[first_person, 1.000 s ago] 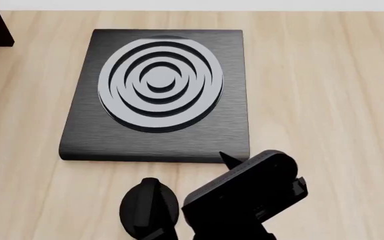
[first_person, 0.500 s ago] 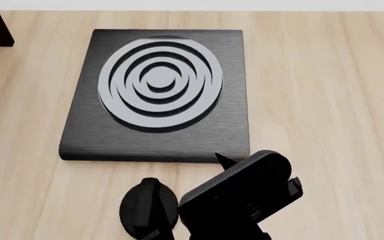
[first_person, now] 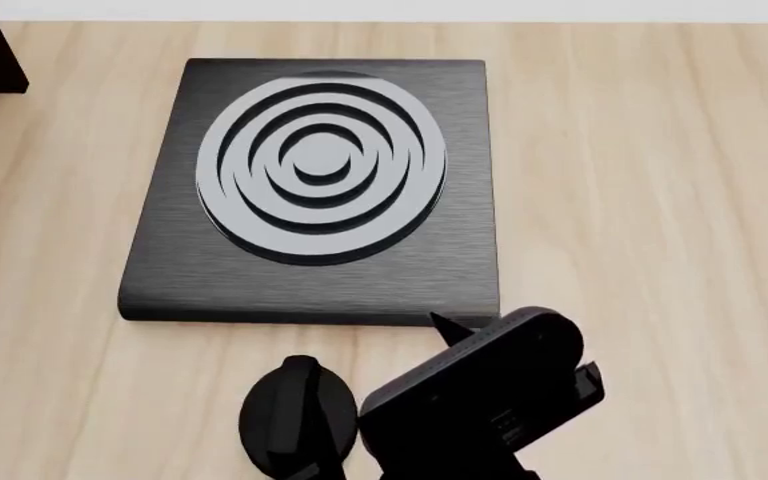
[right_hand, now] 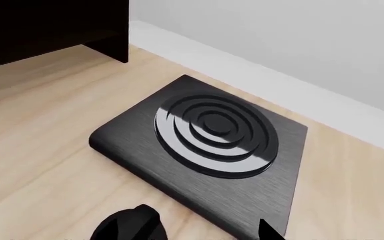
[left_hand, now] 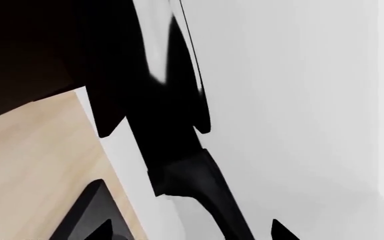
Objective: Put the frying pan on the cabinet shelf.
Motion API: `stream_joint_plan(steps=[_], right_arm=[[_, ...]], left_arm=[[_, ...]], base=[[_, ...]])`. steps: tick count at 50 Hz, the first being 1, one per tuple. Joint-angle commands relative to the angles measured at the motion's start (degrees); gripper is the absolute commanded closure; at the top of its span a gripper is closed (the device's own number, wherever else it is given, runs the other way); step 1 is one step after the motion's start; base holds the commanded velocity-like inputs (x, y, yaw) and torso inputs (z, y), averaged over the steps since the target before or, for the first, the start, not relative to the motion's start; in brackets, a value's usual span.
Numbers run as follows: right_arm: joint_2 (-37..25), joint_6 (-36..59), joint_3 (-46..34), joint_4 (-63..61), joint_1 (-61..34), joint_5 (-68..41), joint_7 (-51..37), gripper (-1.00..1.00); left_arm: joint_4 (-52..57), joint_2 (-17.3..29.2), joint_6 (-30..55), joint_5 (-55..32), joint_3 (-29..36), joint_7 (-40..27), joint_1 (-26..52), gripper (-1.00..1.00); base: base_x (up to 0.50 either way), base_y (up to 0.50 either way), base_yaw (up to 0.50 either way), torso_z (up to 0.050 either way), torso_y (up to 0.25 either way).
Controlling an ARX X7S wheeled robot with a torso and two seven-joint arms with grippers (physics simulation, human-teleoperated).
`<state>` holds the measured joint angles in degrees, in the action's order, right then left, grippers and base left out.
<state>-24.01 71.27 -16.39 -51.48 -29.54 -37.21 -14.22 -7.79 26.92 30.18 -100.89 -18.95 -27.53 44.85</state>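
Pan (left_hand: 178, 125), seemingly, shows only in left wrist view.

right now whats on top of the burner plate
Nothing sits on the burner plate: its grey concentric rings are bare in the head and right wrist views. The black knob rests on the wooden table in front of it. No frying pan appears there.

The head camera looked steeply down on the burner plate (first_person: 315, 190), which filled much of its frame, with the black knob (first_person: 299, 412) at the near edge. The right wrist camera sat low and looked obliquely across the same burner plate (right_hand: 205, 162) and knob (right_hand: 130, 227) toward the wall (right_hand: 299, 45). The left wrist camera (very close, tilted) faced that white wall (left_hand: 299, 100), catching only a corner of the plate (left_hand: 88, 217).
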Motion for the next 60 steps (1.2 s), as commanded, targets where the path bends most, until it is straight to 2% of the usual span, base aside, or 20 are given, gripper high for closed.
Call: stream_joint_plan(steps=[1, 6, 15, 25, 60], right_arm=[[-0.4, -0.7, -0.2, 0.0, 0.2, 0.4, -0.2, -1.00], [-0.2, -0.1, 0.2, -0.3, 0.1, -0.3, -0.6, -1.00], [-1.2, -7.7, -3.6, 2.4, 4.7, 3.5, 0.2, -1.00], [-1.2, -10.2, -4.0, 3.4, 6.0, 4.3, 0.0, -1.00], [-1.8, -9.5, -1.6, 2.1, 5.5, 2.6, -1.7, -1.00]], left_arm=[[3.2, -1.8, -2.1, -1.3, -2.8, -2.5, -1.8, -1.00], [6.5, -2.3, -2.0, -2.9, -3.7, -4.4, -3.6, -1.00], [15.7, -3.3, -2.2, -4.9, -5.3, -8.4, -7.7, -1.00], [23.0, -4.1, -1.5, -8.0, -5.5, -11.9, -10.2, -1.00], [24.8, -2.4, -0.2, -8.6, -5.7, -10.4, -12.6, -1.00]], base=[[0.00, 0.00, 0.00, 0.000, -0.011], [0.00, 0.00, 0.00, 0.000, -0.004], [0.00, 0.00, 0.00, 0.000, -0.006], [0.00, 0.00, 0.00, 0.000, -0.005], [0.00, 0.00, 0.00, 0.000, -0.005]])
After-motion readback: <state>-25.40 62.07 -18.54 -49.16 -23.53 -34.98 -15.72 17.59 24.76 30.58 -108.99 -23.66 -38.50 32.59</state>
